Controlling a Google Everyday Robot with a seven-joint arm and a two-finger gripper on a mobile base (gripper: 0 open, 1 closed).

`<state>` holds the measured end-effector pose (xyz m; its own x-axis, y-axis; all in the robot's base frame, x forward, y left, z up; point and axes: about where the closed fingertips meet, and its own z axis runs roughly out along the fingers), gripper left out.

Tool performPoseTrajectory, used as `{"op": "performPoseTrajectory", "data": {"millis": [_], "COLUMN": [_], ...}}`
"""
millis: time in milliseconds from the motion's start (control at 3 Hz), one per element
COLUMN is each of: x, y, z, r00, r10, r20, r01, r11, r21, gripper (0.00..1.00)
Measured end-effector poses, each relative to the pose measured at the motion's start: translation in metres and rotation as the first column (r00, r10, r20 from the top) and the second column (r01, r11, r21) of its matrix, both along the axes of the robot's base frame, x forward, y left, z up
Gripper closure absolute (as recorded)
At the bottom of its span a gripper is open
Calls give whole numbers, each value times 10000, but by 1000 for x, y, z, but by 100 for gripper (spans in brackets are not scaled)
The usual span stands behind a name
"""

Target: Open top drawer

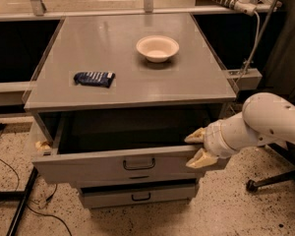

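- Fingers [195,135] parted, straddling the right end of the top drawer [78,167], below the front right corner of the worktop [128,58]; grip hard to judge.
- Gripper [197,147] on white arm [270,119], cut off rightwards.
- Top drawer pulled out beneath front edge, inside lost in shadow.

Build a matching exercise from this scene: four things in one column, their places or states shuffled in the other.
1. bowl
2. dark blue packet
3. top drawer
4. gripper

A. at the right end of the drawer front
B. pulled out
C. near the left front of the tabletop
D. further back on the tabletop, right of centre

Pairs: 1-D, 2-C, 3-B, 4-A
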<state>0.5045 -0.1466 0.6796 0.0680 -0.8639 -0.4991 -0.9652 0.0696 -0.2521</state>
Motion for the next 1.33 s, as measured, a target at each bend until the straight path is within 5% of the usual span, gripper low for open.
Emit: {"op": "performPoseTrajectory", "data": {"millis": [333, 1333], "x": [-25, -30], "y": [-6, -5], "z": [-28, -15], "r00": [9968, 9960], "r10": [-135, -64], "r20": [-785, -888], "r01": [195, 140], "r11": [9969, 9963], "r21": [765, 843], "gripper": [0, 66]}}
